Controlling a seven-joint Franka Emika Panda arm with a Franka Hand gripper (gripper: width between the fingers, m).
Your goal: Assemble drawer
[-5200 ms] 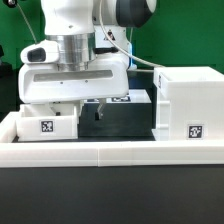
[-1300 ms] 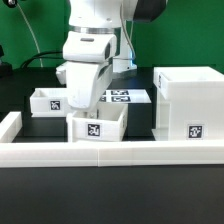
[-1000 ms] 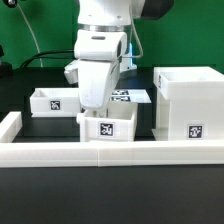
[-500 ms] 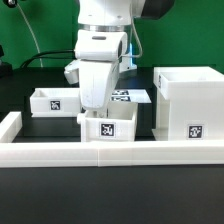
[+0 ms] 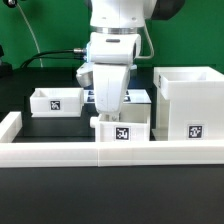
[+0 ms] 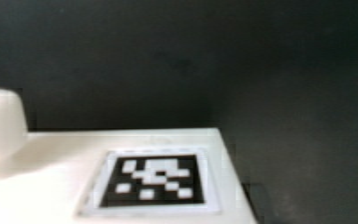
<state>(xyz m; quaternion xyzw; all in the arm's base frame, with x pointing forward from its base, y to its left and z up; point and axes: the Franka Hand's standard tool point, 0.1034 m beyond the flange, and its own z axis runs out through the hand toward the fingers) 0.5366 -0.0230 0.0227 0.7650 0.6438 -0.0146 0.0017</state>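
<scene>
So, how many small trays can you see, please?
2: the left tray at the exterior view's left; the middle tray under the gripper, beside the box shell.

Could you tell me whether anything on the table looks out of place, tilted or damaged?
Nothing stands out. The far tray, the near tray and the box shell all sit upright and look whole. The near tray, under the gripper, stands level beside the box shell, behind the low wall.
</scene>
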